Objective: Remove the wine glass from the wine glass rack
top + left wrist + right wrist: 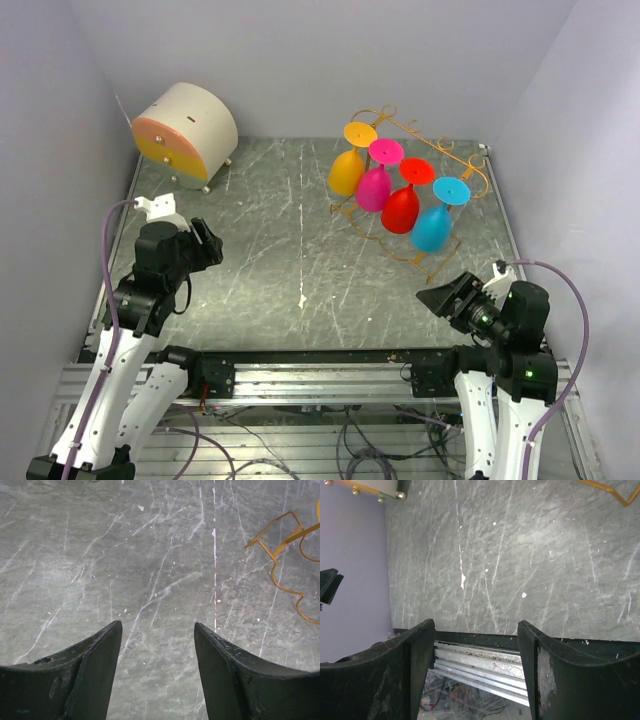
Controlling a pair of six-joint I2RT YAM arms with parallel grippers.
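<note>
The gold wire wine glass rack (462, 165) stands at the back right of the table. Several wine glasses hang upside down from its rails: a yellow one (347, 172), a magenta one (374, 188), a red one (401, 208) and a blue one (433, 227). My left gripper (210, 243) is open and empty at the left, far from the rack; its wrist view shows a gold scroll end of the rack (285, 560). My right gripper (436, 298) is open and empty near the table's front edge, below the blue glass.
A round cream-and-orange drawer box (184, 133) stands at the back left. Purple walls enclose the grey marbled table (290, 250). An aluminium rail (320, 375) runs along the front edge and also shows in the right wrist view (480, 660).
</note>
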